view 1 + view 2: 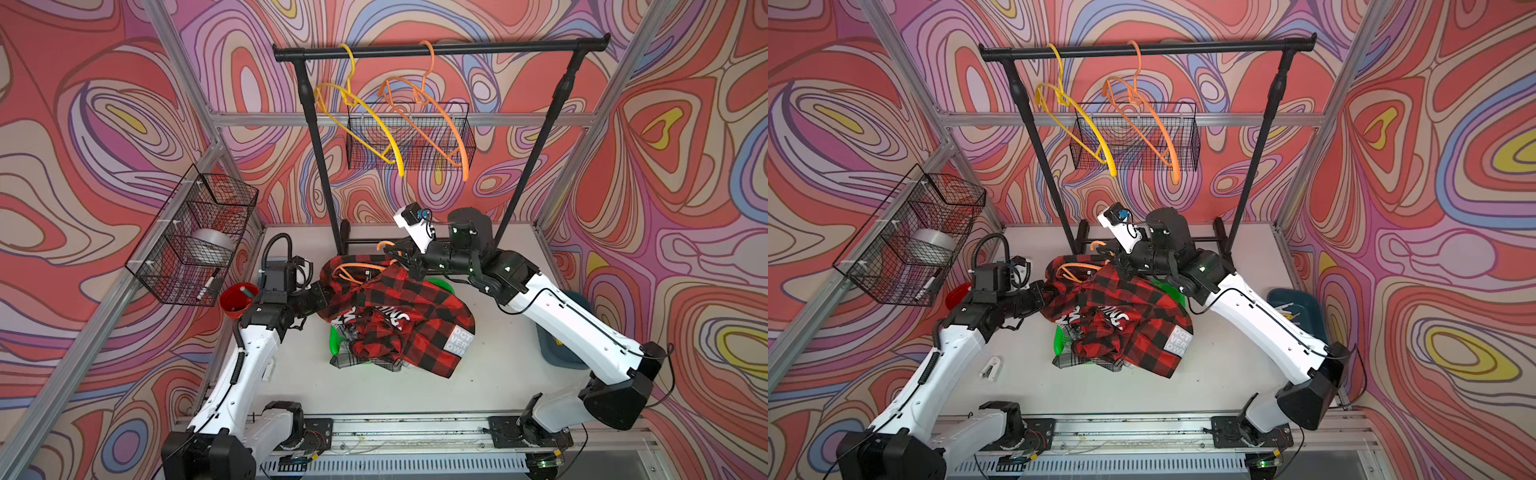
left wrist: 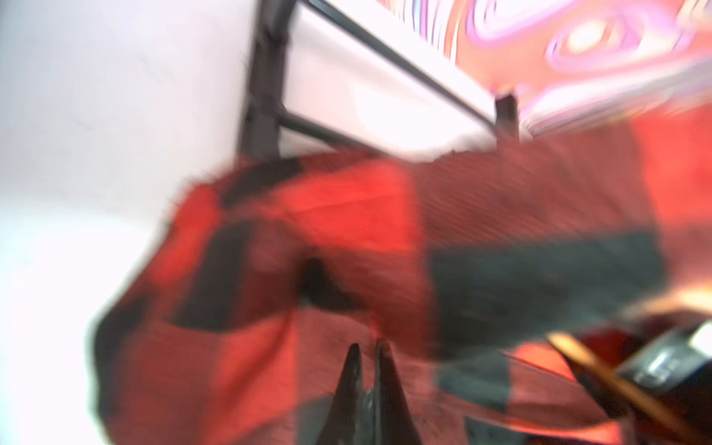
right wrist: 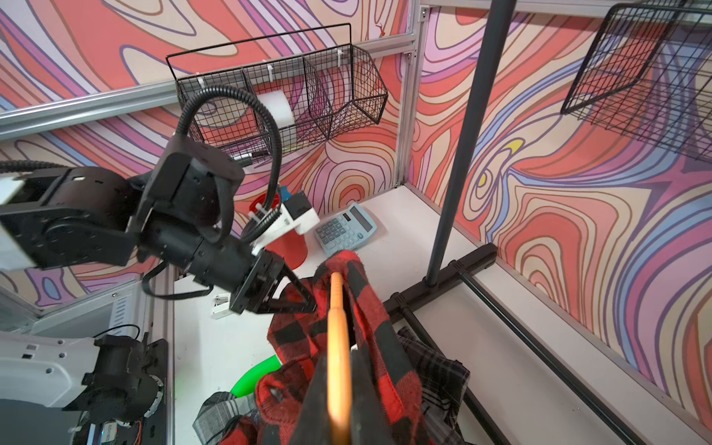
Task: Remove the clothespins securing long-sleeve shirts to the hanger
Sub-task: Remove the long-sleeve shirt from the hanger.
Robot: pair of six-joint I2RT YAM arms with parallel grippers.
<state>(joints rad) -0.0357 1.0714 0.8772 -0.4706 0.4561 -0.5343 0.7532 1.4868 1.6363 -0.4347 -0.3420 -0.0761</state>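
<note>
A red-black check shirt [image 1: 399, 316] [image 1: 1121, 307] hangs bunched above mid-table with an orange hanger [image 1: 353, 266] [image 3: 339, 308] still in its neck. My right gripper [image 1: 399, 253] [image 3: 340, 352] is shut on that hanger's hook, well above the table. My left gripper [image 1: 1044, 293] [image 2: 366, 346] is shut, its tips pinched into the shirt's left edge; the left wrist view is blurred. A grey plaid shirt [image 1: 1067, 359] [image 3: 443, 370] sticks out from under the red one. No clothespins show on the shirts. Small yellow and white clothespins lie in a teal tray [image 1: 1304, 299] at the right.
A black clothes rack [image 1: 440, 48] stands at the back with an empty yellow hanger [image 1: 365, 120] and an empty orange hanger [image 1: 432, 112]; its base bars [image 3: 439, 285] run behind the pile. A green tub [image 1: 1061, 338] sits under the shirts. At the left are a red cup [image 1: 237, 299] and a calculator [image 3: 345, 229].
</note>
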